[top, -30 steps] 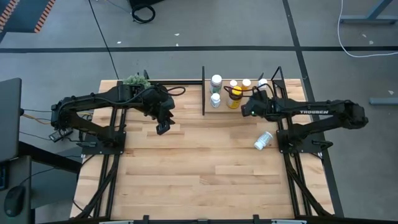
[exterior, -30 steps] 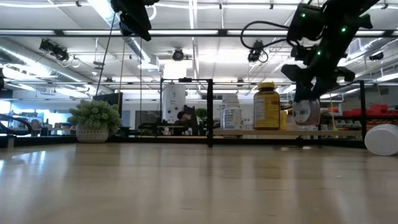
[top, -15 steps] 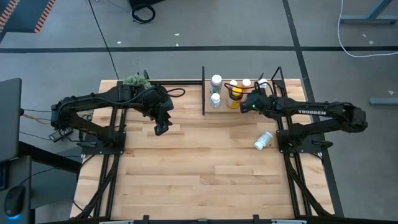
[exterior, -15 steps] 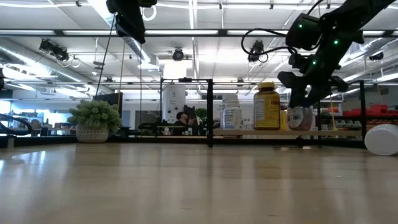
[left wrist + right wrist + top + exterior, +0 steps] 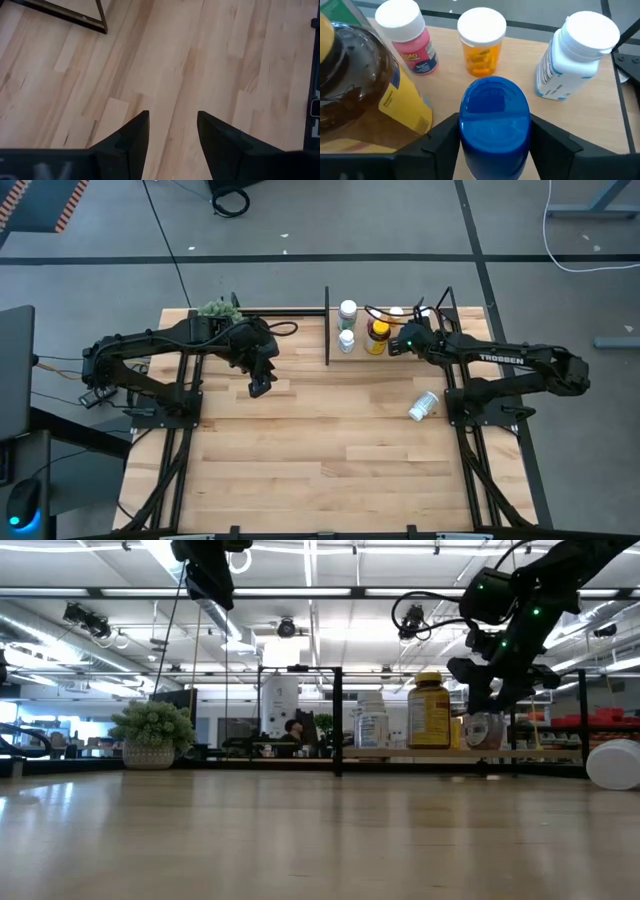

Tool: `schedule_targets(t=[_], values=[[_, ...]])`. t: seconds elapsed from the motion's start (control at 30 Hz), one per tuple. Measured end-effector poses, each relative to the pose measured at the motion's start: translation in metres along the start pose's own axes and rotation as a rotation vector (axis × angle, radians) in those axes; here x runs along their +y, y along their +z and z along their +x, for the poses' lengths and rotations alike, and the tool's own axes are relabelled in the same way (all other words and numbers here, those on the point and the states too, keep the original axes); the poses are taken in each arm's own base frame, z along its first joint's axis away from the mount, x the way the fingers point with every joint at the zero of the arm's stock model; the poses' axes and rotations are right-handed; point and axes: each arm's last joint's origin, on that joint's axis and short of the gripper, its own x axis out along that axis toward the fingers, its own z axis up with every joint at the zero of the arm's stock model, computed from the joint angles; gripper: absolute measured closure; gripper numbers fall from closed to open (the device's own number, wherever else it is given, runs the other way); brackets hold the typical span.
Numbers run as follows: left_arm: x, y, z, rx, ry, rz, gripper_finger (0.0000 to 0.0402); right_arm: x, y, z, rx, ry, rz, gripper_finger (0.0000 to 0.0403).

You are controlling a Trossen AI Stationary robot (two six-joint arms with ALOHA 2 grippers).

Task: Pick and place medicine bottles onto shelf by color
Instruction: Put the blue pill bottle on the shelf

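My right gripper (image 5: 494, 131) (image 5: 402, 340) is over the shelf (image 5: 400, 752) (image 5: 334, 352), shut on a blue-lidded medicine bottle (image 5: 494, 112) (image 5: 485, 730). Around it on the shelf board stand a wide amber bottle (image 5: 365, 95), a pink white-capped bottle (image 5: 410, 35), an orange white-capped bottle (image 5: 481, 42) and a white bottle (image 5: 575, 55). Two more white-capped bottles (image 5: 347, 323) stand at the shelf's left end. My left gripper (image 5: 172, 117) (image 5: 260, 385) hangs open, high above bare tabletop. My right gripper pinches the blue-lidded bottle between its two fingers, one on each side of the body (image 5: 462, 135) just below the lid. The fingers slant down from the table's near right side. The bottle stands about upright, its base (image 5: 485, 746) down at the shelf board.
One white-capped bottle (image 5: 424, 405) (image 5: 612, 763) lies on its side on the tabletop by the right arm's base. A green fuzzy plant (image 5: 217, 309) (image 5: 152, 732) sits at the far left. Black shelf posts (image 5: 327, 325) rise beside the bottles.
My right gripper has carried the blue-lidded bottle toward the table's far edge, deeper among the shelf's bottles, and lowered it a little. The bottle, tipped a second ago, now stands nearly upright at the board.
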Motion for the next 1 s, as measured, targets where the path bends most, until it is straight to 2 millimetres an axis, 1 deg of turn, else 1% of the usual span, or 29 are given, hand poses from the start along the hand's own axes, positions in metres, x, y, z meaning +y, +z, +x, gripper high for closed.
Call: schedule_targets(t=[0.1,0.2,0.37,0.47,0.7,0.9,1.0], values=[[0.000,0.001,0.000,-0.006,-0.001,-0.015,0.0229,-0.001,-0.005,0.002,0.047,0.005,-0.012,0.0166],[0.000,0.001,0.000,-0.009,0.006,-0.020,0.0228,0.000,-0.003,0.001,0.042,0.024,0.020,0.0152],[0.000,0.001,0.000,-0.010,0.008,-0.025,0.0229,0.001,-0.004,0.000,0.073,0.046,0.018,0.0142],[0.000,0.001,0.000,-0.010,0.009,-0.026,0.0228,0.002,0.000,-0.003,0.098,0.059,0.016,0.0141],[0.000,0.004,0.000,-0.040,0.004,-0.020,0.0228,0.003,0.013,-0.019,0.138,0.074,0.039,0.0141],[-0.001,0.007,0.000,-0.074,-0.003,-0.015,0.0229,-0.009,0.016,-0.036,0.220,-0.009,-0.014,0.0140],[-0.001,0.007,0.000,-0.075,-0.003,-0.013,0.0228,-0.016,0.018,-0.046,0.274,-0.031,0.007,0.0140]])
